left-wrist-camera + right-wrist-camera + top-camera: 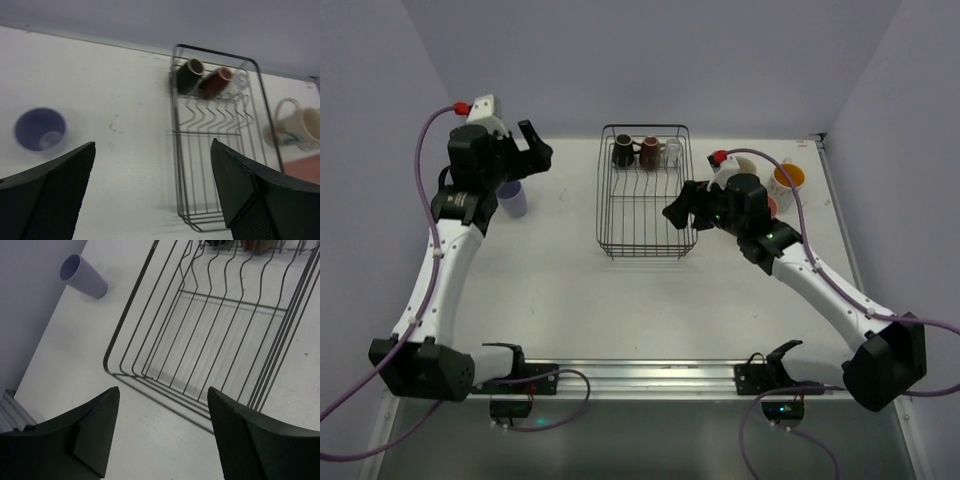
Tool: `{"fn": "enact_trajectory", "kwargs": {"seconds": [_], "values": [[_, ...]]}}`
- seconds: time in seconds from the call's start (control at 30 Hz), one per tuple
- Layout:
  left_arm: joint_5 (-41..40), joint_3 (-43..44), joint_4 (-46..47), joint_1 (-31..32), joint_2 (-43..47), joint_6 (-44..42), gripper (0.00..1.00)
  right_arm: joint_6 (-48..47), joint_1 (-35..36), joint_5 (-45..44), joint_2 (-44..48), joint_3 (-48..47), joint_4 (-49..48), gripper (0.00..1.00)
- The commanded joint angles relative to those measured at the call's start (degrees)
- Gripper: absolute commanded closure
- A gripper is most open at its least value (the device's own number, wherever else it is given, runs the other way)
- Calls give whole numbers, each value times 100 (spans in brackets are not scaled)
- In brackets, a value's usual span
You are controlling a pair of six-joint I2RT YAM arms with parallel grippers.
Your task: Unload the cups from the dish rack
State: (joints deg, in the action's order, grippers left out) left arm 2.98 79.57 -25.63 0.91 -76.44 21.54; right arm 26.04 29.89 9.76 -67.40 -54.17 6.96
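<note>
three cups lay at the far end of the dish rack [645, 215], middle of the counter [560, 270]: black mug [624, 152], brown mug [649, 153], a barely readable clear glass [672, 153]. lavender tumbler [513, 199] stood near the left edge, likely unloaded there. left tool [534, 145] and right tool [678, 208] gaped wide, empty; the right arm masked cups by the far right corner.

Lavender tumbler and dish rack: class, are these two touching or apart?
Apart. The left wrist view shows bare table between the lavender tumbler and the dish rack.
</note>
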Motion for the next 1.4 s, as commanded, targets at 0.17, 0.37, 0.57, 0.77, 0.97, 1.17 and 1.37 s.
{"fn": "enact_trajectory", "kwargs": {"seconds": [0.17,0.37,0.57,0.77,0.97,1.17,1.37], "values": [[1914,-2075,1665,1192,1876,439,0,-617,26,-966,-1878,-1997,174,35],[2224,-3104,1763,1254,2826,316,0,-986,26,-1572,-3618,-3745,384,51],[1935,-3615,1579,1376,3285,-105,0,-1207,0,-2048,-5194,-5784,789,53],[1363,-3580,1350,1921,3259,-528,0,-1277,-115,-2382,-6706,-7510,1123,46],[1380,-3580,1324,2141,3215,-572,0,-1391,-264,-2497,-7375,-8118,1150,32],[1459,-3510,1332,2247,3180,-581,0,-1584,-326,-2286,-7762,-8645,1255,24],[1416,-3492,1324,2247,3267,-589,0,-1514,-370,-2110,-7797,-8759,1299,30]]}}
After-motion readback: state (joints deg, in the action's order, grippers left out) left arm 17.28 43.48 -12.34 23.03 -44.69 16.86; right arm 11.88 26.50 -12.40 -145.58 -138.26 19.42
